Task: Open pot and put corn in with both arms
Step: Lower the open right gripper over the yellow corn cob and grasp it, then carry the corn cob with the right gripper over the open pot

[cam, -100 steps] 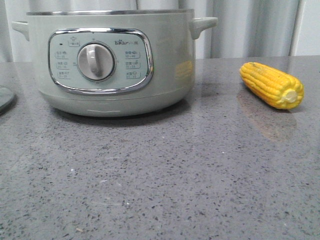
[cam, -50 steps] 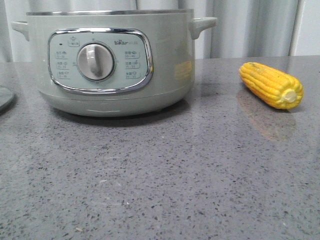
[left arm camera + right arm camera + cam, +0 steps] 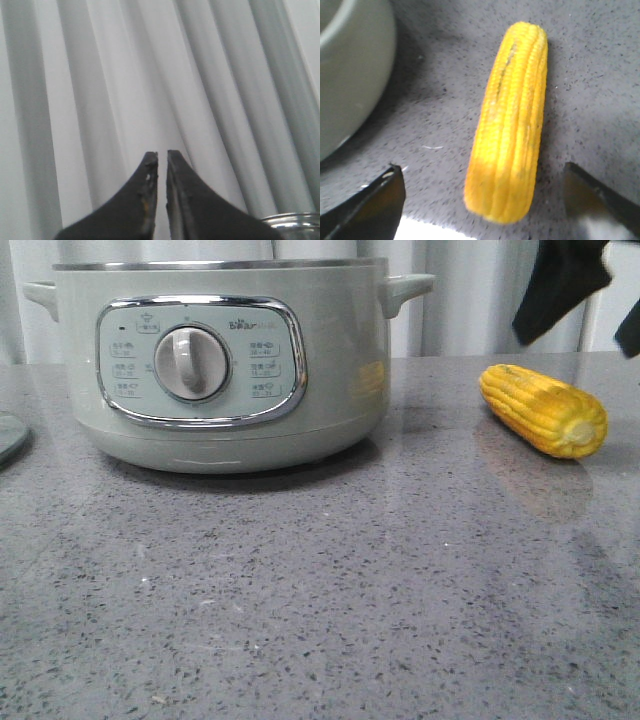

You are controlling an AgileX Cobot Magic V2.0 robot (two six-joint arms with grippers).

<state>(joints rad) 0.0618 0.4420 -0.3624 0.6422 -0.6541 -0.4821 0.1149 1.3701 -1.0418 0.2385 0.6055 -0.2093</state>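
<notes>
Now the right claw (image 3: 482, 200) has dropped in above the corn (image 3: 543, 409), spread wide; left claw (image 3: 162, 156) clenched, empty; next: descend, grasp

The front view sits low, close to the speckled grey table (image 3: 320, 590), looking forward at the pot (image 3: 220, 360) on the left and the corn (image 3: 543, 408) on the right. The right wrist view looks steeply down from close above the corn (image 3: 510, 122), catching the pot's wall (image 3: 350, 70) (both shared with the front view). The left wrist view faces level at the pale curtain (image 3: 150, 75), past its near-closed fingers (image 3: 182, 200), with a steel rim (image 3: 292, 220) at one corner.
</notes>
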